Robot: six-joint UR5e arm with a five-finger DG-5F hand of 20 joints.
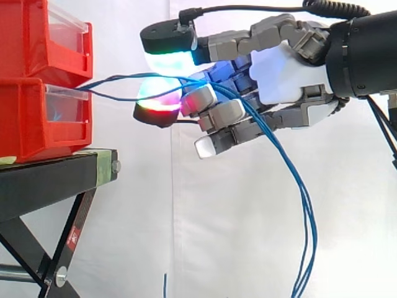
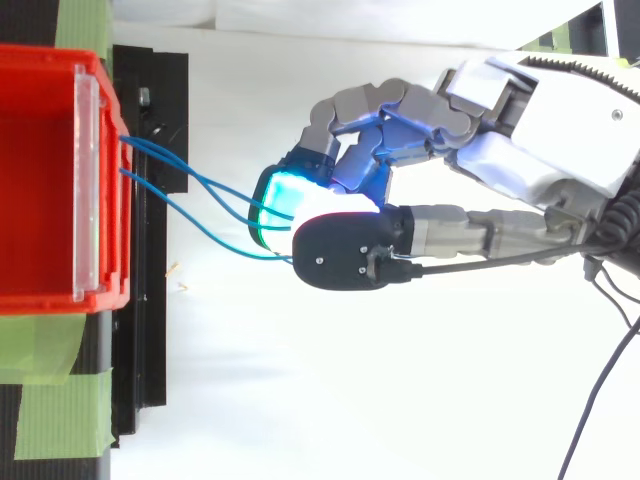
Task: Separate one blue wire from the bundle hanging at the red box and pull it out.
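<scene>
Three thin blue wires (image 2: 190, 195) leave the front of the red box (image 2: 40, 180) and run right into my hand (image 2: 540, 150). In the side view the wires (image 1: 111, 84) come from the lower red bin (image 1: 37, 118), pass between two glowing pads (image 1: 162, 62) and go on past the curled fingers. From there they droop in a long bundle (image 1: 307, 242) to the bottom edge. My hand (image 1: 291, 74) is level with the bins and to their right, shut on the blue wires. How many wires the pads pinch is hidden.
A second red bin (image 1: 37, 37) is stacked on the lower one, both on a black stand (image 1: 49, 180). Green tape (image 2: 60, 400) marks the stand's top. A white curtain hangs behind. A short blue wire end (image 1: 165, 285) pokes up at the bottom.
</scene>
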